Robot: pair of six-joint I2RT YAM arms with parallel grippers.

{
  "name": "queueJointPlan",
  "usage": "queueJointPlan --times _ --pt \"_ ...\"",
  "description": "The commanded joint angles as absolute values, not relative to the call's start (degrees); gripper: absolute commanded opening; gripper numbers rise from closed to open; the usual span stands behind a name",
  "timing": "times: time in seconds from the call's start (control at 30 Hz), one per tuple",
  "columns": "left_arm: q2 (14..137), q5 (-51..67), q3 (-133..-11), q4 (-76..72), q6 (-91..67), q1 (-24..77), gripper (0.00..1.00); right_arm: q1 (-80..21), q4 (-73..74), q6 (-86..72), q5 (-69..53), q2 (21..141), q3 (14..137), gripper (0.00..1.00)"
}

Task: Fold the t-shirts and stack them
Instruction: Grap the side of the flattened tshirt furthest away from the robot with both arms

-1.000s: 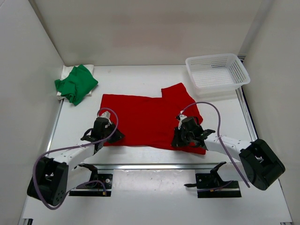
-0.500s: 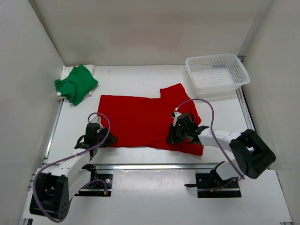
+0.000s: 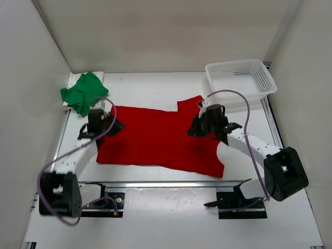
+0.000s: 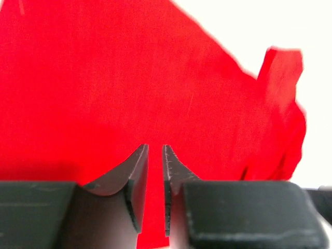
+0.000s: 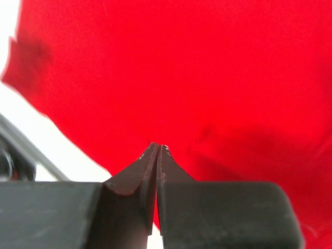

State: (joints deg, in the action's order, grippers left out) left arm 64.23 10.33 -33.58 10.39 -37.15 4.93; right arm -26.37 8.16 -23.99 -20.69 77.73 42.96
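The red t-shirt [image 3: 155, 140] lies spread across the middle of the table. My left gripper [image 3: 104, 125] is at its left edge near the far corner, and my right gripper [image 3: 199, 125] is by the right sleeve. In the left wrist view my gripper [image 4: 154, 148] is pinched nearly shut with red cloth [image 4: 129, 78] in the thin gap. In the right wrist view my gripper [image 5: 157, 146] is shut, with red cloth [image 5: 197, 67] filling the view beyond. The green t-shirt [image 3: 83, 93] lies bunched at the far left on the cream-white t-shirt [image 3: 73, 79].
A white mesh basket [image 3: 262, 78] stands at the far right corner. A metal rail [image 3: 166, 182] runs along the near edge in front of the arm bases. White walls close in the left, back and right sides.
Both grippers moved from the shirt's near edge toward the far side. The red cloth now reaches nearer the front rail, with shadows under it.
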Motion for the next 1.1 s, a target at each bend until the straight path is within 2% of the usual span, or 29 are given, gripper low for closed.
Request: queueJointPlan --times 0.0,0.07,0.17,0.3,0.37,0.5,0.77,0.93,1.07 --pt "76.09 10.63 -42.87 4.49 -37.26 0.45 0.26 -23.03 3.96 -23.02 -21.53 82.34 51.13 0.00" --pt "86.52 13.16 -49.36 2.64 -39.19 -3.07 0.24 -21.36 0.29 -23.38 -22.15 88.13 54.05 0.00" --pt "97.52 8.81 -60.07 5.87 -38.94 -4.48 0.23 -17.86 -5.17 -26.19 -24.07 94.20 58.26 0.00" --pt "108.34 4.49 -72.22 10.01 -36.56 -4.83 0.30 -15.74 -4.13 -26.37 -26.99 98.44 64.33 0.01" --pt "111.51 3.26 -76.09 11.76 -34.82 -5.36 0.35 -16.35 -3.07 -25.14 -26.02 98.61 64.42 0.00" --pt "118.46 0.09 -84.62 15.81 -30.69 -5.19 0.38 -16.87 -3.34 -24.53 -26.10 97.47 62.84 0.00" --pt "123.04 -4.04 -89.99 22.32 -26.11 -3.78 0.34 -16.44 -5.09 -25.05 -26.02 95.01 60.73 0.00" --pt "122.96 -5.01 -91.22 23.55 -25.22 -2.64 0.40 -16.78 -4.75 -25.05 -26.37 94.49 61.43 0.00" --pt "124.10 -6.24 -92.64 25.13 -24.35 -2.11 0.39 -16.44 -6.06 -25.84 -27.42 95.01 62.31 0.00"
